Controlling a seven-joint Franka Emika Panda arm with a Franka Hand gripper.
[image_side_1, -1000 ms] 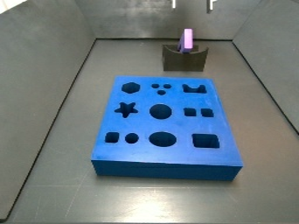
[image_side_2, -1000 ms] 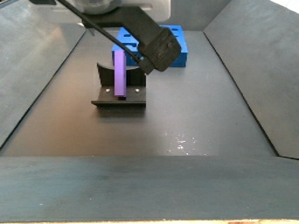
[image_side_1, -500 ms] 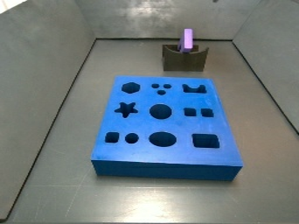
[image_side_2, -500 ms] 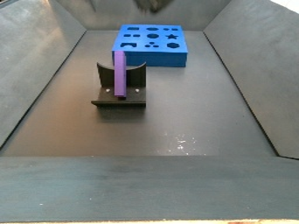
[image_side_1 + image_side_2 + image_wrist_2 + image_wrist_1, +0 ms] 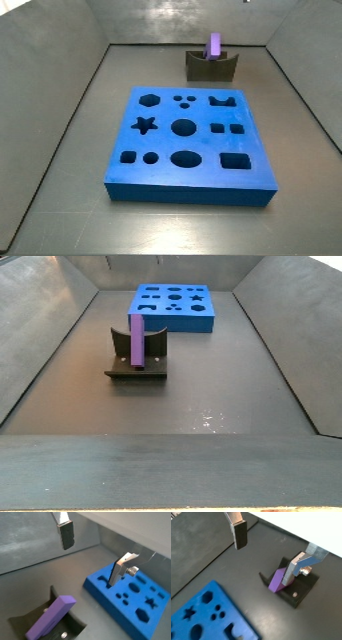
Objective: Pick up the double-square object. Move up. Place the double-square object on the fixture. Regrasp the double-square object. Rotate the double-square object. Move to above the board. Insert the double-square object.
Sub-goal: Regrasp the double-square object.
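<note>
Gripper (image 5: 271, 549) hangs spread wide and empty up above the fixture (image 5: 211, 67), out of both side views, so the double-square object (image 5: 136, 339) parked upright in its notch sits straight below, long axis vertical.

The end effector (image 5: 271, 549) hangs high with its flat silver fingers (image 5: 236, 531) spread wide and nothing between them, out of both side views. Below it, the small dark fixture (image 5: 211, 66) stands near the tray's far wall, the light-purple plastic double-square object (image 5: 215, 45) rising upright from its notch, the tallest obstacle. The large flat blue board (image 5: 190, 140) lies well apart from them, low on the grey floor (image 5: 201, 396), with open floor all round it.
</note>
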